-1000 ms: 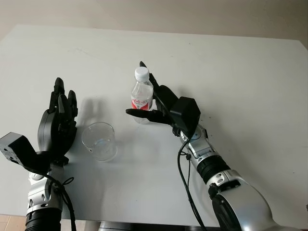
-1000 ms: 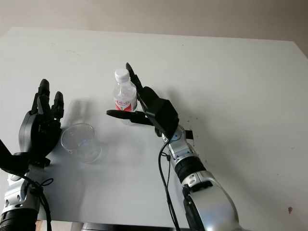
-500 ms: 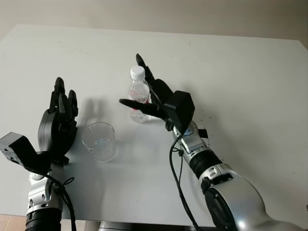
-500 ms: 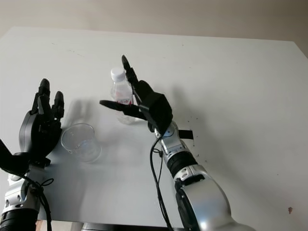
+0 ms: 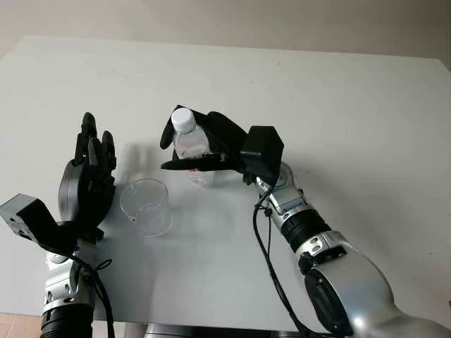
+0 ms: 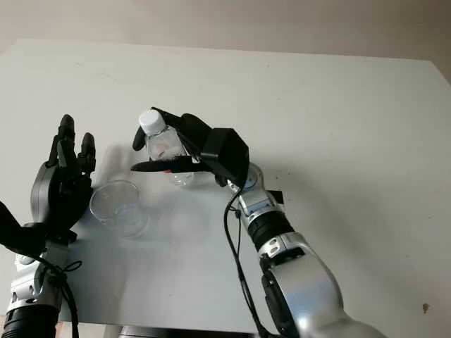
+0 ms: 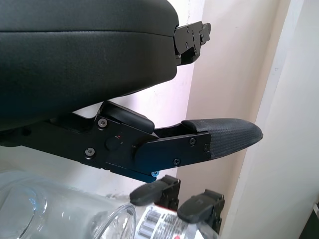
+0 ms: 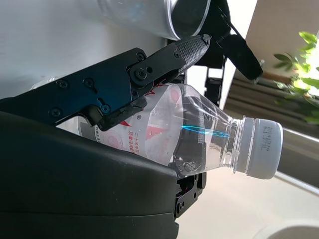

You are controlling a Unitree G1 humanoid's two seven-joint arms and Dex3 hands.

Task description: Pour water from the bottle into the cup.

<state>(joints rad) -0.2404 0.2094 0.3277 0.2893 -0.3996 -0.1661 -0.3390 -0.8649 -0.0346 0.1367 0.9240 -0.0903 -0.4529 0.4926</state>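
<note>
You get even, soft daylight on the counter; faint shadows fall behind the cup; the wrist views' backgrounds blur.

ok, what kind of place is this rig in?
Probably an indoor lab or office test bench: a plain white table against a bare beige wall, holding just a bottle in the right hand and a cup beside the open left hand. A plant sits by a window.

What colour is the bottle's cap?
White. The bottle cap shows best in the right wrist view, with the right hand around the bottle.
</note>
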